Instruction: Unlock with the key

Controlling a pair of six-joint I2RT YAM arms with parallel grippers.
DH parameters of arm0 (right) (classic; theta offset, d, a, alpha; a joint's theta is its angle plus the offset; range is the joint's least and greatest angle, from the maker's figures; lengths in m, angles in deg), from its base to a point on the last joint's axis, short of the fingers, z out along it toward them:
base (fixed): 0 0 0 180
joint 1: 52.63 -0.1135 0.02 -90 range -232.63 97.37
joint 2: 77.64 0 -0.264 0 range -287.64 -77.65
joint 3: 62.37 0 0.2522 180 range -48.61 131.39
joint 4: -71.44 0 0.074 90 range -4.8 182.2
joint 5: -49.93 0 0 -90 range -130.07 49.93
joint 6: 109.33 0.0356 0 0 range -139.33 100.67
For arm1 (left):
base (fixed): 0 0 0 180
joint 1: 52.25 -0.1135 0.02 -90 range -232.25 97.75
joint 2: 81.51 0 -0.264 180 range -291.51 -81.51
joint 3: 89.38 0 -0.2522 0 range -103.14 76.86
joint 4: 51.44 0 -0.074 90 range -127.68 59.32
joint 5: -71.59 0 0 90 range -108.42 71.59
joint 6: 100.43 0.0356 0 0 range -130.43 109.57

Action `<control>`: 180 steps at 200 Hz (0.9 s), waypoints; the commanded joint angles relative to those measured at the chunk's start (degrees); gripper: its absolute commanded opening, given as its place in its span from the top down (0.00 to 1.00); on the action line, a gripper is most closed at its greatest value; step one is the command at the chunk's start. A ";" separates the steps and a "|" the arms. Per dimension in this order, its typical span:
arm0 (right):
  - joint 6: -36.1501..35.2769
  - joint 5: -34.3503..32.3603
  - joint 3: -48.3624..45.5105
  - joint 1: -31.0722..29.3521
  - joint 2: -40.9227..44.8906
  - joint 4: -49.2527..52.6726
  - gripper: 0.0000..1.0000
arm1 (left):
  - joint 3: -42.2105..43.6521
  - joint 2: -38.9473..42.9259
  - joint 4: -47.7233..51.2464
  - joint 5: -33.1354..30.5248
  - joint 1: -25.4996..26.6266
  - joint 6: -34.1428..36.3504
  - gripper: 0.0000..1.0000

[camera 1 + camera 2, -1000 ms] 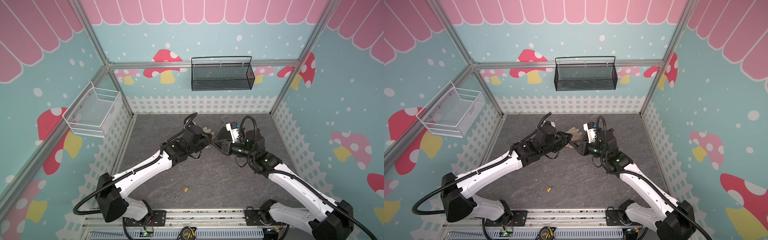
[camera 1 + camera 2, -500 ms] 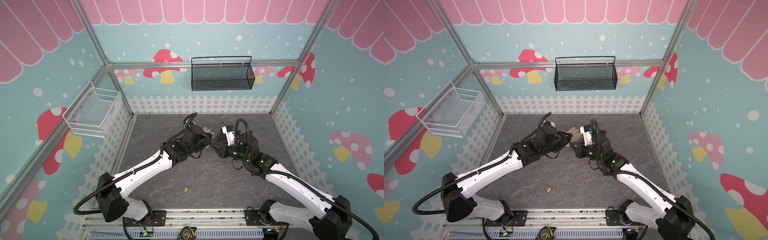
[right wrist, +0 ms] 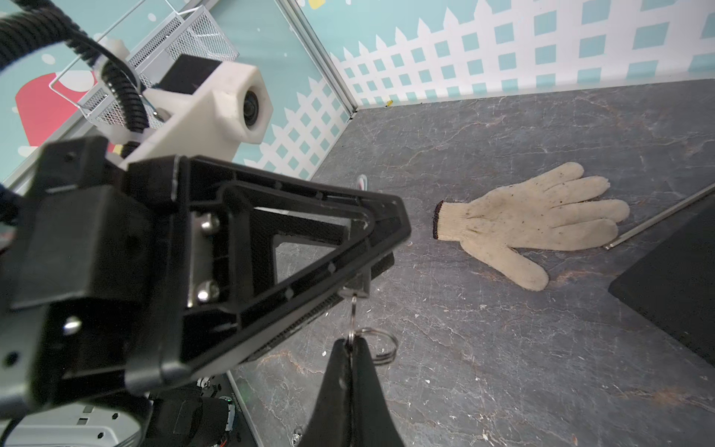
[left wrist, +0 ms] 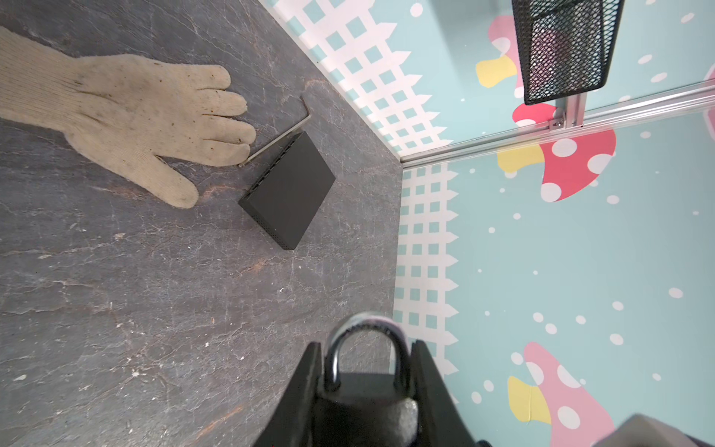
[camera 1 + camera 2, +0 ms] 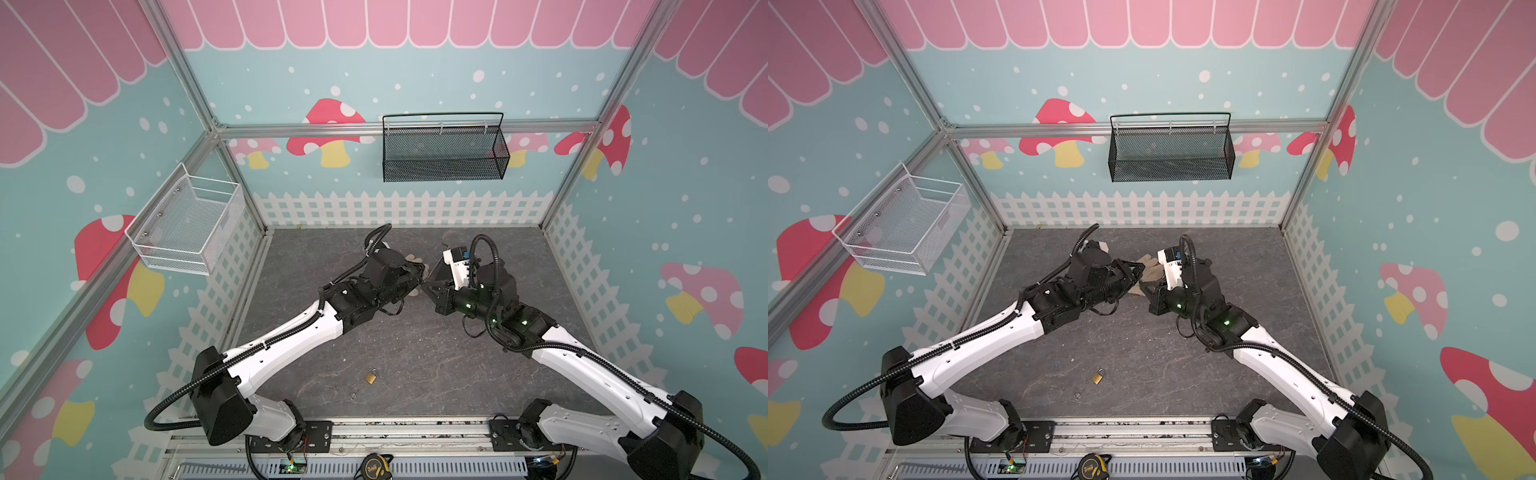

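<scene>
L pincer [image 4: 365, 350] and R pincer [image 3: 351, 342] meet tip-to-tip over mid-bench, padlock [image 4: 363, 391] and key [image 3: 354, 309] between them.
L pincer clamped on dark padlock body, steel shackle poking out past tips. R pincer clenched on key head, thin blade running up to padlock underside, split ring [image 3: 381, 346] dangling beside. Glove [image 4: 135, 112], black box [image 4: 288, 189] and hex key [image 4: 278, 139] lie just far of tips. Open bench [image 5: 415, 353] strips run to both side walls. Small brass lock [image 5: 371, 377] near-centre, well apart.
</scene>
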 commanded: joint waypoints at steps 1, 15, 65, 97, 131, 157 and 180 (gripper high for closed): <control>-3.61 -5.64 2.99 0.25 -1.97 -5.52 1.00 | -0.52 1.55 0.81 6.82 3.90 -1.94 1.00; -3.98 -5.56 2.83 0.24 -1.99 -5.52 1.00 | -0.62 1.54 -0.66 7.67 3.93 -2.32 1.00; -4.57 -1.86 1.89 0.24 1.10 -0.68 0.84 | -0.47 2.50 0.47 -2.80 1.82 0.26 1.00; -1.20 1.58 2.49 0.23 0.35 2.11 0.72 | 0.76 2.16 -2.11 -8.42 1.78 -1.10 1.00; 2.48 1.28 4.30 0.20 0.32 3.18 0.70 | 0.52 1.69 -3.08 -9.83 1.91 -1.01 1.00; 3.83 -1.89 5.89 0.21 0.12 5.00 0.69 | 0.75 1.64 -3.42 -10.02 1.93 -1.31 1.00; 4.46 -0.64 5.63 0.24 -0.74 3.16 0.69 | 0.87 1.68 -3.68 -10.28 2.00 -1.31 1.00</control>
